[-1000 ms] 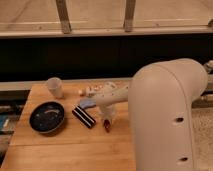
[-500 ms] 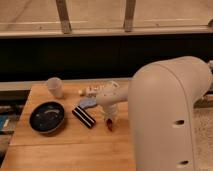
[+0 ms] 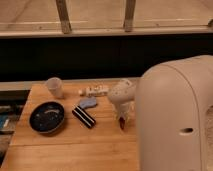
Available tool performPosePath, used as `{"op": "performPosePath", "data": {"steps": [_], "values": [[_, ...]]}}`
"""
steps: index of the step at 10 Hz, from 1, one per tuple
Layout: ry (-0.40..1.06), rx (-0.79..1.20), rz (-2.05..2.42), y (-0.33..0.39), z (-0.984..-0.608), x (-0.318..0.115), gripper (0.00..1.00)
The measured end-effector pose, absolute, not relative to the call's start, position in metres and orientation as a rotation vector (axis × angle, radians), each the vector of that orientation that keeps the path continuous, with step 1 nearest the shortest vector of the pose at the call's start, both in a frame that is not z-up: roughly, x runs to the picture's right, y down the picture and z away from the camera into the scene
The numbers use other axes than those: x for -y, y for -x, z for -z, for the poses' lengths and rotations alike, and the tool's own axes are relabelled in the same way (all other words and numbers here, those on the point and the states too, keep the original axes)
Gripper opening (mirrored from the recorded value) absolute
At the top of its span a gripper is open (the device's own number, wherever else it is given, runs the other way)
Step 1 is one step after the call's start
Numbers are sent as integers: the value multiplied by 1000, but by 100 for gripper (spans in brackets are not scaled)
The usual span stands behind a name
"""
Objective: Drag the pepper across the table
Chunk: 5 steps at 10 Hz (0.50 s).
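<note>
The wooden surface (image 3: 75, 145) fills the lower left and centre of the frame, its plank seams running left to right. A large white arm housing (image 3: 175, 120) blocks the lower right. From it a rounded white wrist (image 3: 122, 95) reaches toward the middle of the frame, and the gripper (image 3: 122, 121) points down at the surface just below that wrist. A small reddish shape, the pepper (image 3: 122, 124), shows at the gripper's tip, right of centre, touching or very near the wood; the jaws are pinching it. At the left sits a dark round bowl (image 3: 46, 117) with a few pale specks inside that cannot be identified. Above it, in the upper left part of the surface, stands a pale translucent cup (image 3: 55, 87), upright; its contents cannot be seen. Between bowl and gripper lies a black-and-white striped block (image 3: 84, 117), set diagonally, with a small blue object (image 3: 88, 103) touching its upper end. A white packet (image 3: 95, 91) lies near the far edge.
</note>
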<state>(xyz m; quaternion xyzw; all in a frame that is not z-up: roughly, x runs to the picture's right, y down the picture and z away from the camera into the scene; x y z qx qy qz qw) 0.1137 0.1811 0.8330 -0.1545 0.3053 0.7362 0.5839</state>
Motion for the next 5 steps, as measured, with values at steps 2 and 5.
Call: {"op": "performPosePath", "data": {"steps": [2, 5], "values": [[328, -765, -1769, -150, -827, -185, 0], [275, -843, -1858, -202, -816, -193, 0]]}}
